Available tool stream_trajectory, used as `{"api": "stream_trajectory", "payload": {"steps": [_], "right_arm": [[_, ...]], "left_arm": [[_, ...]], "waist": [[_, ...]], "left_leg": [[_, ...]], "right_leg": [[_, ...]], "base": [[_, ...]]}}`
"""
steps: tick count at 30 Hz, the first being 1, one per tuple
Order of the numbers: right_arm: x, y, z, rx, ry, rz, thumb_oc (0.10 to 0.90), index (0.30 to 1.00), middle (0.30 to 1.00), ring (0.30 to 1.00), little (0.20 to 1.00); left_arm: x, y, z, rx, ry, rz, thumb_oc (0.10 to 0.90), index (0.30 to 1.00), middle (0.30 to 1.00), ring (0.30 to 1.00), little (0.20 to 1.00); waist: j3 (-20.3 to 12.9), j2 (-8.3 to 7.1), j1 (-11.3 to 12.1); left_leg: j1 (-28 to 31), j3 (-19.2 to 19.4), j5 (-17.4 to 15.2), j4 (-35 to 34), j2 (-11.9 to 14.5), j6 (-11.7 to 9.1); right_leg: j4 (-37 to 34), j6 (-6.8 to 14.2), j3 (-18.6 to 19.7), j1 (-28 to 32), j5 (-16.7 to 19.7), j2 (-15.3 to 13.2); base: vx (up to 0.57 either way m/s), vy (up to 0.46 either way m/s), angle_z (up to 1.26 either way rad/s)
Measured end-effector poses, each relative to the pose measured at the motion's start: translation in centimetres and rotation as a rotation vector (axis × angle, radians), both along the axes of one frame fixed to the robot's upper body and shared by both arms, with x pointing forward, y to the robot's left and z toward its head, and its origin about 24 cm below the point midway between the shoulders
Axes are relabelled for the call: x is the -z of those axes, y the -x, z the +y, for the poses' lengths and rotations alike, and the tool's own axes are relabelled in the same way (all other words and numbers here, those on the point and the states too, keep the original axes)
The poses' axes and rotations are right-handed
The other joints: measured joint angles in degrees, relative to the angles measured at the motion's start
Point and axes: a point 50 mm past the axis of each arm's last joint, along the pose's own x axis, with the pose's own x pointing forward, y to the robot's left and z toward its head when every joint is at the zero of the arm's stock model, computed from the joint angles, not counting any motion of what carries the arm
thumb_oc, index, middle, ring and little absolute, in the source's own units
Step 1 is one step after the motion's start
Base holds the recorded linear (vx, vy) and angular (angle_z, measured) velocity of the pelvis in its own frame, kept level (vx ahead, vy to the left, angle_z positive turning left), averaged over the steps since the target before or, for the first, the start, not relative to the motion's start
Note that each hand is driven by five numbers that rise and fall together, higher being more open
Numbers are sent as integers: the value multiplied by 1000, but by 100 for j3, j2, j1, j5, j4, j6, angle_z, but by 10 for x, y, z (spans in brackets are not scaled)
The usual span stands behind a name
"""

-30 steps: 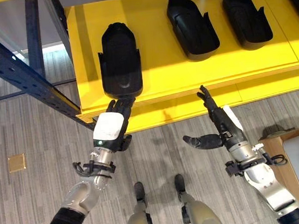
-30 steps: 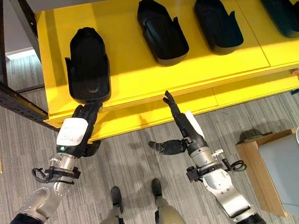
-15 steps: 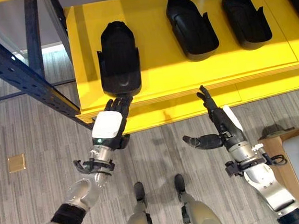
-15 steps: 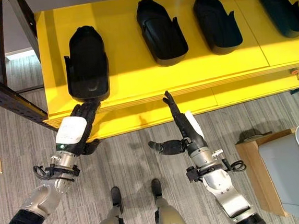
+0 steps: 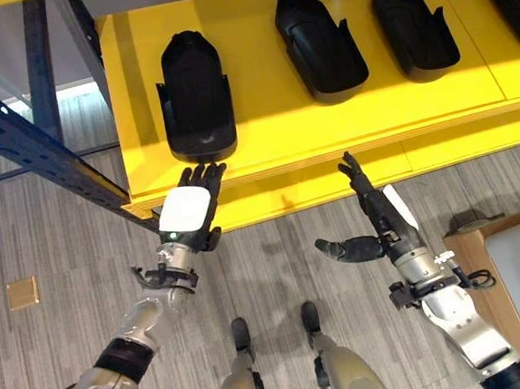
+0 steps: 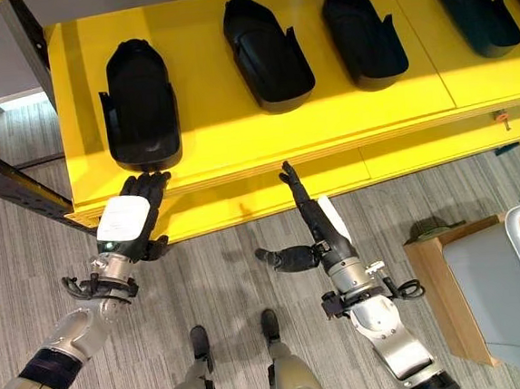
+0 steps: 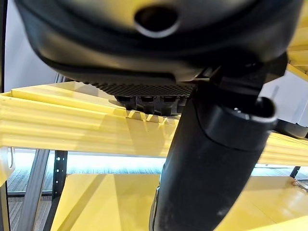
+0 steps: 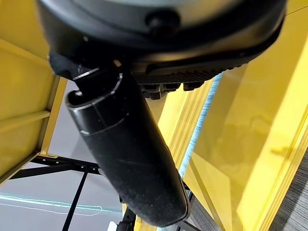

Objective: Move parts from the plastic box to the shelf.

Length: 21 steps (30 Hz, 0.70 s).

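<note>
Your left hand [image 5: 189, 212] is flat, fingers straight and holding nothing, with the fingertips at the near end of the leftmost black part [image 5: 196, 97] on the yellow shelf [image 5: 272, 125]. From the head views it's hard to tell whether they touch the part or stop just short of it. The step in hand looks like seating that part: if you nudge it, push straight along its length so it slides deeper without twisting, and keep your fingers level with the shelf edge so they don't ride up over the part's rim. Once it sits square like its neighbours, draw the hand straight back — no sideways sweep.

Your right hand [image 5: 378, 216] is relaxed and empty too, fingers pointing up at the shelf's front edge, thumb out to the side, well apart from any part. Four more parts [image 5: 319, 33] lie further right on the same shelf. The grey plastic box [image 6: 509, 286] sits to your right on a wooden stand [image 6: 440, 279].
</note>
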Motion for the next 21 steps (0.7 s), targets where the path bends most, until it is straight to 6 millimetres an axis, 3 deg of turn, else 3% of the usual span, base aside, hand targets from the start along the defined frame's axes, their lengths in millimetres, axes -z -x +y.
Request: {"api": "stream_trajectory", "payload": {"steps": [21], "right_arm": [[1, 1, 1, -9, 4, 5, 900, 1000, 1000, 1000, 1000]], "left_arm": [[-4, -9, -6, 8, -8, -8, 900, 1000, 1000, 1000, 1000]], "waist": [[-3, -4, -77]], "left_leg": [[1, 15, 0, 0, 2, 0]], "right_leg": [[0, 1, 11, -6, 5, 1]], "base": [[0, 0, 0]]}}
